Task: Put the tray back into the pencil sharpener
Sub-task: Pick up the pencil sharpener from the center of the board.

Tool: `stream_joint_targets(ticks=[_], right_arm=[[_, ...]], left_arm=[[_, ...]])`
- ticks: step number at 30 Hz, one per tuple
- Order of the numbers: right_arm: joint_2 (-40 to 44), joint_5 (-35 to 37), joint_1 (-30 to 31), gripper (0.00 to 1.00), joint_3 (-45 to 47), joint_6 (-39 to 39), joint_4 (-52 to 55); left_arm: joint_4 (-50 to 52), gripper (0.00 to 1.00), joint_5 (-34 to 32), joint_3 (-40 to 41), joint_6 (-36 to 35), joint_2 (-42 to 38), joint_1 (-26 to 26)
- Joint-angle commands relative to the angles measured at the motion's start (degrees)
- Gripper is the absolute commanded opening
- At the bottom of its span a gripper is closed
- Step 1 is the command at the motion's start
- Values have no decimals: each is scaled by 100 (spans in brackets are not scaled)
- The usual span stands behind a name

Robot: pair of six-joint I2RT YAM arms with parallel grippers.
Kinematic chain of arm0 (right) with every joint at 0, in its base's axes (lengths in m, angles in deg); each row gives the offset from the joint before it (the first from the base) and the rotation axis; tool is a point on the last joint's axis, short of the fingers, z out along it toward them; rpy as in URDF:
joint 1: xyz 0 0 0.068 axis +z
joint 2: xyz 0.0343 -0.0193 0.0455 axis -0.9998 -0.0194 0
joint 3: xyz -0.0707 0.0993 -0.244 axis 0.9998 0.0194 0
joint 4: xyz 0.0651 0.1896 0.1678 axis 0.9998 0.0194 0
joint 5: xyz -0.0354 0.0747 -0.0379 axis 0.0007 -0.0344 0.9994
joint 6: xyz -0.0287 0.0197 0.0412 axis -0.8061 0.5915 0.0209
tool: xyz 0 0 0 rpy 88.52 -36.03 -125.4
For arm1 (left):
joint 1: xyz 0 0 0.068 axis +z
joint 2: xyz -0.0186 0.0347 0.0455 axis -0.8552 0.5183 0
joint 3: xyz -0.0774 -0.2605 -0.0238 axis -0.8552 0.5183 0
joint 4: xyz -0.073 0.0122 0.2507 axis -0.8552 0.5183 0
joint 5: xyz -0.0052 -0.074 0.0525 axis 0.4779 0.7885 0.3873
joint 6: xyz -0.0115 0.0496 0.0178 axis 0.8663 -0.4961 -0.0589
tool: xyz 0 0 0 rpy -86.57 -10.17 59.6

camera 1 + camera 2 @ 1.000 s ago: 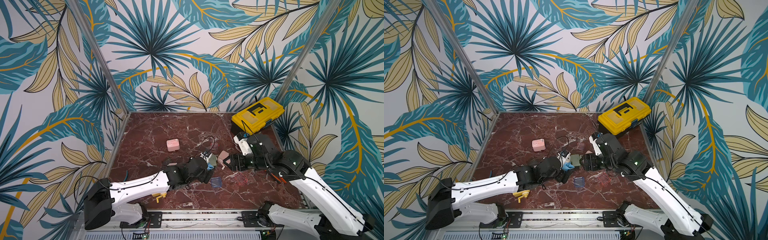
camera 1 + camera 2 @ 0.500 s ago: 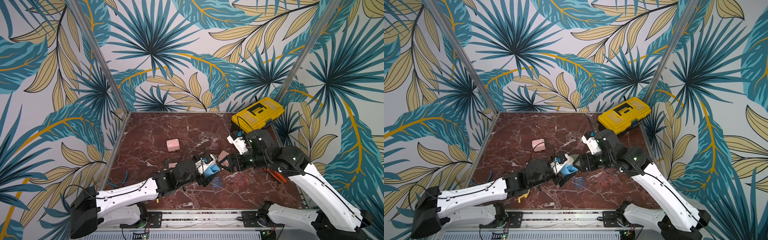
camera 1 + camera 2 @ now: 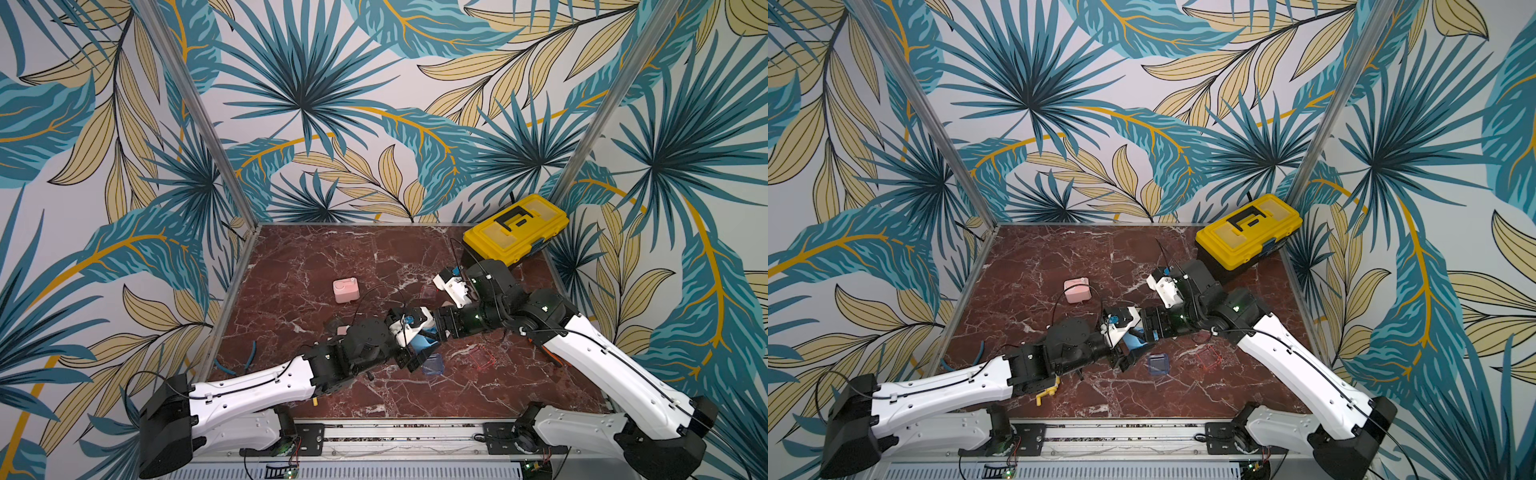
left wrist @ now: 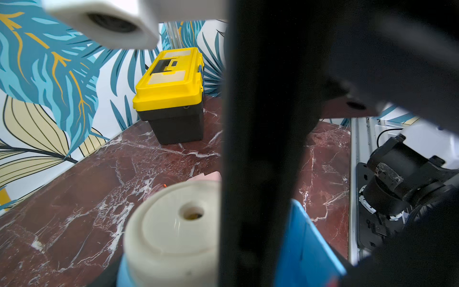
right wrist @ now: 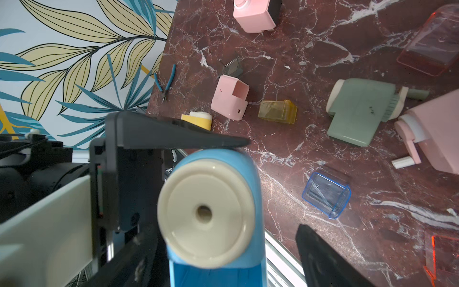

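The blue tray point(image 3: 433, 366) lies loose on the table point(image 3: 374, 257), just in front of the lifted pencil sharpener point(image 3: 422, 343) pinched in the left gripper point(image 3: 413, 349). Behind it the right gripper point(image 3: 437, 328) hangs spread, empty: best it takes the tray by its walls, squared to the slot.

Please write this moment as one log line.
left end effector: holds blue pencil sharpener | right end effector: open | blue tray: loose on table

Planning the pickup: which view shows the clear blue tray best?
The right wrist view: the clear blue tray lies in full sight, large and sharp. Both top views show it small; the left wrist view misses it.
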Motion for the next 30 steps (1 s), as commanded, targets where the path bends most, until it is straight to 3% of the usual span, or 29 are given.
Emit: stream_joint_targets(ticks=[1, 8, 16, 21, 30], right_arm=[[-77, -152, 0, 89, 152, 6, -321], [-94, -264, -3, 82, 403, -26, -502], [90, -540, 4, 86, 655, -338, -521], [411, -831, 3, 88, 1121, -216, -1242], [555, -505, 3, 81, 1454, -217, -1736]], left_arm=[[-287, 58, 49, -45, 19, -43, 5], [-286, 60, 12, -109, 58, 36, -3], [-286, 61, 14, -100, 104, 23, 5], [-286, 61, 12, -100, 132, 19, -1], [-277, 62, 85, -127, 207, 37, 11]])
